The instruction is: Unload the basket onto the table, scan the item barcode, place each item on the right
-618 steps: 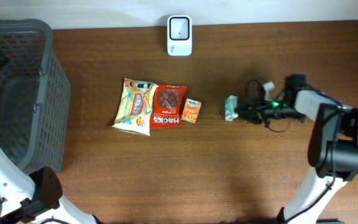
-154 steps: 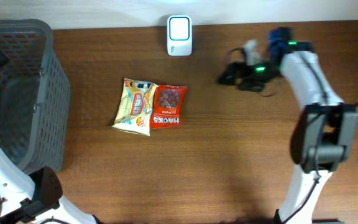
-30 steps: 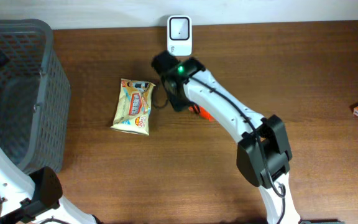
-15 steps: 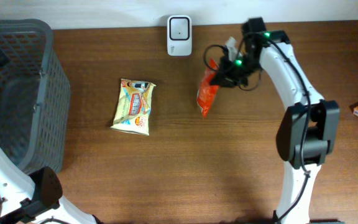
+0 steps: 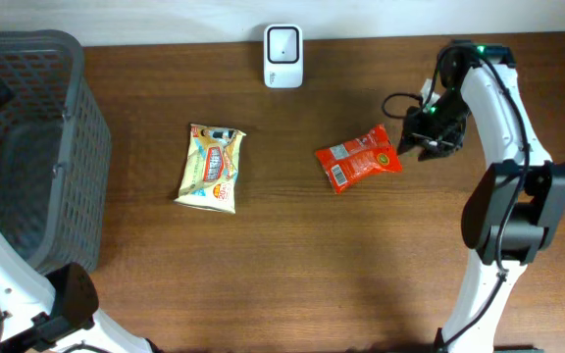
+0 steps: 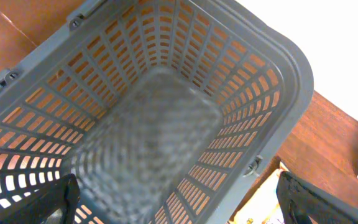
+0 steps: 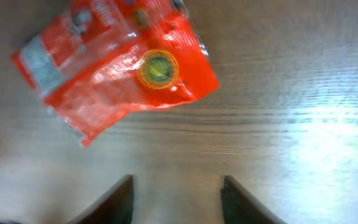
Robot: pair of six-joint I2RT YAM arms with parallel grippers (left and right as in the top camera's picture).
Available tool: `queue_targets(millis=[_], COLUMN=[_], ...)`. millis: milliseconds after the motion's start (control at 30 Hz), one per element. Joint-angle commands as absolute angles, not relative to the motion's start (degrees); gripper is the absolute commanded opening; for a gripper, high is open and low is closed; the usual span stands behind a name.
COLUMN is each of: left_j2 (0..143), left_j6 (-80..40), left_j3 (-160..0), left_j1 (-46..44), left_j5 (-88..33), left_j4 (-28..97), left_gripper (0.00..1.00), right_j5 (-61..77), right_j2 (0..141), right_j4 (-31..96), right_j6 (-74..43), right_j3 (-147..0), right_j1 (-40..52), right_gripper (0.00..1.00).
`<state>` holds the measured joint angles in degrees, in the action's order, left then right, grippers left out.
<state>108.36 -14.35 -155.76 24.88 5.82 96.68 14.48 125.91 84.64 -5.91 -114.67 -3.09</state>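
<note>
The red packet [image 5: 358,158] is judged light, crinkly and slippery; its edge at 3 o'clock is best pinched. Nothing is held by the parted right gripper [image 7: 177,186].

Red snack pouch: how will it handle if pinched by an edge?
Probably floppy: the red pouch is thin crinkled film lying flat, so it would likely droop from a pinch. Its glossy surface may slip in a grip. Likely light; a push should slide it on the table, not roll.
</note>
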Motion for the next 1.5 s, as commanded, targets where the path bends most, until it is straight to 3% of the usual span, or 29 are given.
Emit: queue_targets(millis=[0,267,400,533,700,800,967,1033,1200,1233,1367,1433,1467], left_j2=[107.5,107.5,107.5,107.5,107.5,107.5,107.5,107.5,107.5,107.5,107.5,107.5,107.5], left_j6=[-14.5,-14.5,-14.5,-14.5,-14.5,-14.5,-14.5,-14.5,-14.5,-14.5,-14.5,-14.5,-14.5], left_j3=[-156.4,-156.4,-156.4,-156.4,-156.4,-156.4,-156.4,-156.4,-156.4,-156.4,-156.4,-156.4,-156.4], left_j1=[24.9,24.9,24.9,24.9,24.9,24.9,24.9,24.9,24.9,24.9,24.9,24.9,24.9], left_j5=[6.0,6.0,6.0,6.0,6.0,6.0,6.0,6.0,6.0,6.0,6.0,6.0,6.0], left_j4=[96.7,96.7,96.7,96.7,96.7,96.7,96.7,96.7,96.7,96.7,96.7,96.7,96.7], left_gripper=[0.99,0.99,0.99,0.99,0.99,0.99,0.99,0.99,0.99,0.99,0.99,0.99,0.99], right_j5=[13.8,12.4,4.6,5.8,4.5,3.0,5.8,6.5,11.6,11.6,11.1,10.3,10.3], right_j2=[123.6,126.0,126.4,125.8,123.2,123.2,124.2,124.2,124.2,124.2,122.5,121.1,120.6], right_j4=[83.2,69.0,62.1,64.9,75.0,75.9,72.8,68.4,54.5,54.0,60.7,66.7,69.1], right_j6=[-4.4,-5.0,-11.5,-11.5,-11.2,-11.2,-11.3,-11.5,-11.5,-11.5,-11.5,-11.7,-12.4], right_j3=[-115.8,-106.0,-98.4,-98.0,-109.8,-113.6,-110.1,-105.1,-91.4,-90.6,-95.6,-102.5,-105.5], right_j1=[0.7,9.2,10.3,10.2,8.6,6.9,6.5,6.5,6.5,6.5,6.3,6.4,6.5], right_gripper=[0.04,0.04,0.04,0.04,0.04,0.21,0.20,0.13,0.08,0.04,0.04,0.17,0.29])
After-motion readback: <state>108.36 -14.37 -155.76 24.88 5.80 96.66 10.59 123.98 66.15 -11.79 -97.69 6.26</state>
